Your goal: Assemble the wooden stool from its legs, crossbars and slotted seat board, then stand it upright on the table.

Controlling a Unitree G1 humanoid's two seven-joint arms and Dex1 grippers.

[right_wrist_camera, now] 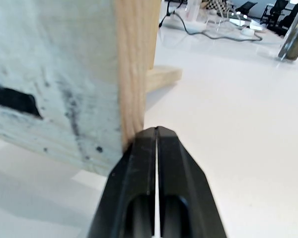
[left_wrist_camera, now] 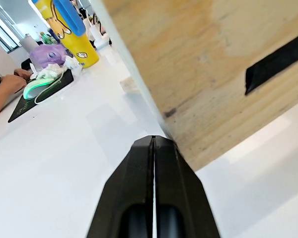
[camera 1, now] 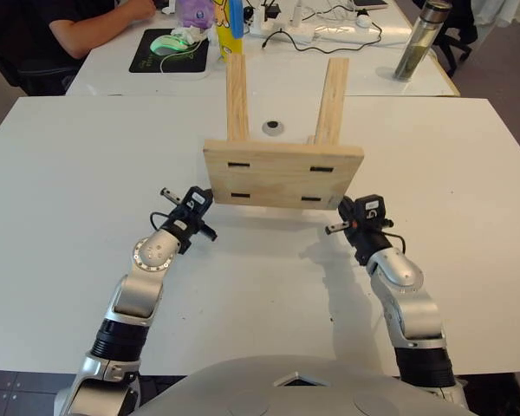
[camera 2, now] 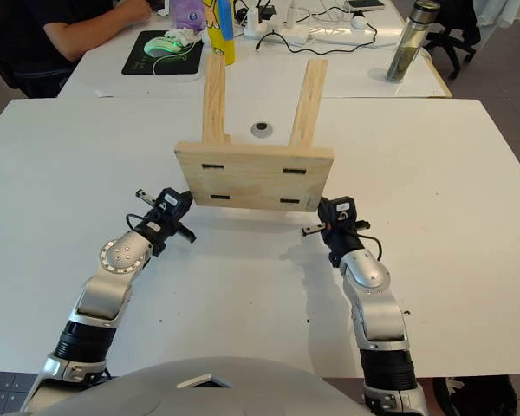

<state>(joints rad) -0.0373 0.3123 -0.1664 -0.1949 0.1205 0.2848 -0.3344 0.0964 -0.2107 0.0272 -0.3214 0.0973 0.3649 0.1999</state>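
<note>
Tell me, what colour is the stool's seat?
The seat is pale tan wood with black slots; left eye view shows it best.

White table [camera 1: 69, 217], second desk [camera 1: 364, 74] behind, grey floor [camera 1: 511, 69]

Pale honey seat board [camera 1: 282, 173] with grey smudges and four black slots; legs [camera 1: 237, 95] at twelve o'clock a lighter blond grain. White table [camera 1: 87, 191]. Matt black left gripper [left_wrist_camera: 153, 144] and right gripper [right_wrist_camera: 157, 133]. At eleven o'clock, a yellow bottle [camera 1: 225, 35] with blue top and a green mouse [camera 1: 173, 42] on a black mat [camera 1: 143, 54]
</note>
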